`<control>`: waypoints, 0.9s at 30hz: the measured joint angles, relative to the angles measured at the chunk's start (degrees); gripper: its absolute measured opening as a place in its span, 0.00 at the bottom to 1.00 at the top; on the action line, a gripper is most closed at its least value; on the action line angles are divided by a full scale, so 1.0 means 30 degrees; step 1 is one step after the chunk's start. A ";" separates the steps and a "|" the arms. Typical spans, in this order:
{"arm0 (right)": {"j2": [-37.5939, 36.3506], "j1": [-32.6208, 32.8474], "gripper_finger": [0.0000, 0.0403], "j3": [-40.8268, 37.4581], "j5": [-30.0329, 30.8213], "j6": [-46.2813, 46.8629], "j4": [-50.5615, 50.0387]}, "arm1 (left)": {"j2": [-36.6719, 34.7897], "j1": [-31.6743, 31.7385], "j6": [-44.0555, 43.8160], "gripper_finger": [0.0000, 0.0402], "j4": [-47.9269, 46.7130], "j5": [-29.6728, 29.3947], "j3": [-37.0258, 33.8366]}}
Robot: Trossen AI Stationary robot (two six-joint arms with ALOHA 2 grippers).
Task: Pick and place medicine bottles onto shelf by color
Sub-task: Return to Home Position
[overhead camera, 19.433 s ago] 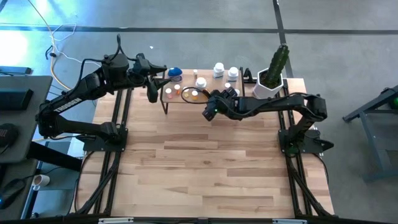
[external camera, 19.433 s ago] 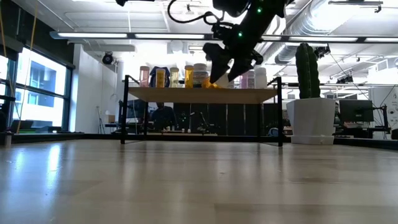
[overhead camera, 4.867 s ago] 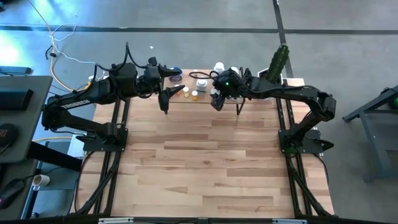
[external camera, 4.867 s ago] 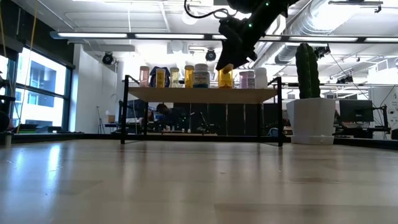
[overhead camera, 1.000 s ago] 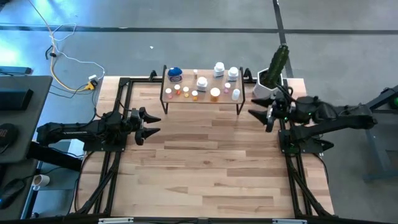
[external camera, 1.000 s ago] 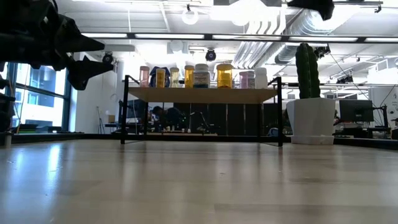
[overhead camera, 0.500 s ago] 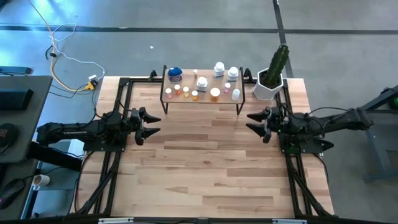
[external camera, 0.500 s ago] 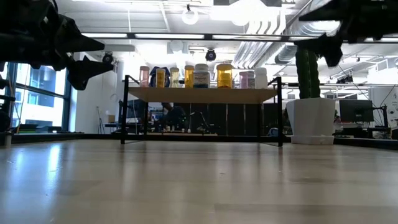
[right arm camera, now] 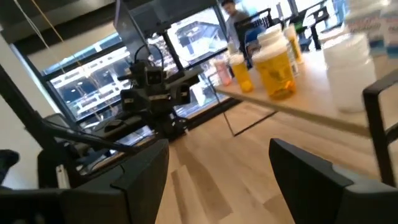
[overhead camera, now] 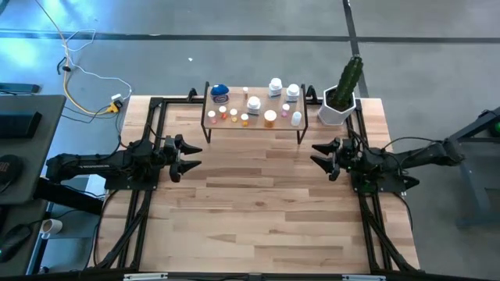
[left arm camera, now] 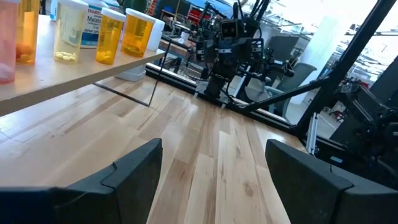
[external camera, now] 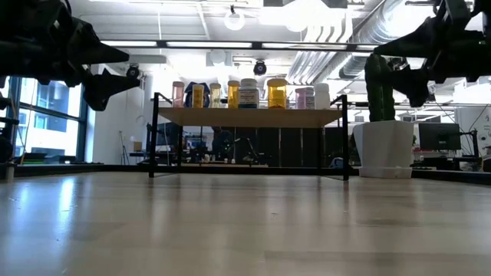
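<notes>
The shelf (overhead camera: 254, 123), a light wood board on thin black legs, stands at the table's far middle. Several medicine bottles (overhead camera: 252, 104) stand upright on its top: white, orange, pinkish, and a blue-lidded jar (overhead camera: 219, 91). The low view shows the bottles (external camera: 247, 93) in a row on the shelf (external camera: 249, 116). My left gripper (overhead camera: 190, 156) hovers open near the table's left edge, pointing level toward the right. My right gripper (overhead camera: 320, 157) hovers open near the right edge, pointing level toward the left. Both hold nothing.
A white pot with a green cactus (overhead camera: 342, 100) stands at the far right corner beside the shelf. Black frame rails (overhead camera: 148, 195) run along the table's left and right edges. Bare plank tabletop (overhead camera: 258, 203) lies between the arms and toward the near edge.
My right gripper has drawn back toward the table's right edge, settling level, with a slight roll. It stays open with nothing in it. The large orange bottle, tilted before, now stands upright; the shelf has not moved.
</notes>
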 joint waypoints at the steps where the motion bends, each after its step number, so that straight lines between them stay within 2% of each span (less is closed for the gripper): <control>1: -0.0173 0.0000 0.66 0.0000 0.0104 -0.0278 -0.0097 | 0.0000 0.0000 0.0000 0.69 0.0000 0.0000 0.0000; 10: -0.2134 0.0000 0.66 0.0015 0.0827 -0.0897 -0.2797 | 0.0000 0.0000 0.0000 0.69 0.0000 0.0007 0.0000; 17: -0.3332 0.0000 0.66 0.0066 0.0895 -0.1953 -0.2809 | 0.0000 0.0000 0.0000 0.69 0.0000 0.0003 0.0000; 27: -0.3372 0.0000 0.66 0.0066 0.0885 -0.1802 -0.2926 | 0.0000 0.0000 0.0000 0.69 0.0000 0.0002 0.0000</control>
